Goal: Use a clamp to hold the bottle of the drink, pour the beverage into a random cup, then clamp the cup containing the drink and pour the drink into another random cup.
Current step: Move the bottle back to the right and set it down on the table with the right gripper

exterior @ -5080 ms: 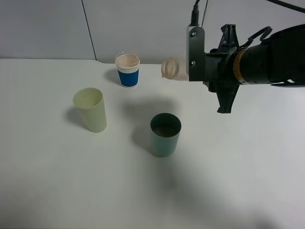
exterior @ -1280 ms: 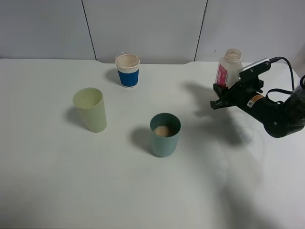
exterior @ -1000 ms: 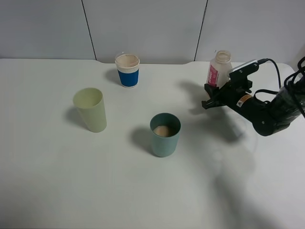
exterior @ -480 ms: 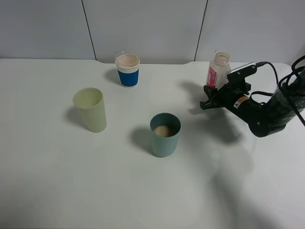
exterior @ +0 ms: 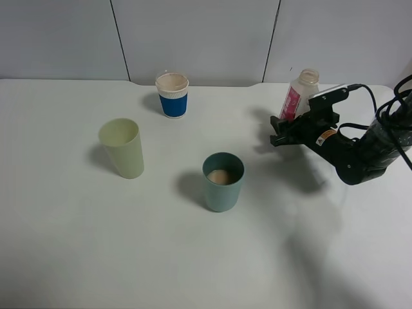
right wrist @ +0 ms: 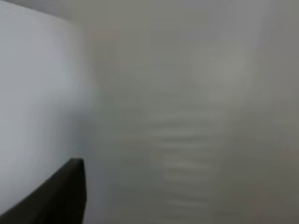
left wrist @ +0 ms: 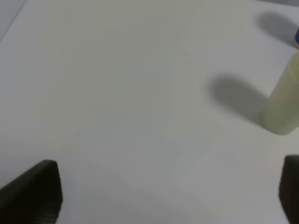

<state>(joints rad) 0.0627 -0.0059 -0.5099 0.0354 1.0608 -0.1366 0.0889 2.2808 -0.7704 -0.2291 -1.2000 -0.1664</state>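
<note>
Reading the pink-red label [exterior: 291,102] on the bottle [exterior: 297,96] is beyond me; its print is too small. The translucent bottle stands tilted at the counter's [exterior: 96,244] far right, just beyond my right end effector [exterior: 278,131]. I cannot tell whether those jaws grip it. My left end effector [left wrist: 163,192] is spread wide and empty. Beige beverage [exterior: 220,176] sits in the teal cup [exterior: 223,182] mid-counter, with the pale green cup [exterior: 121,147] standing to its left.
</note>
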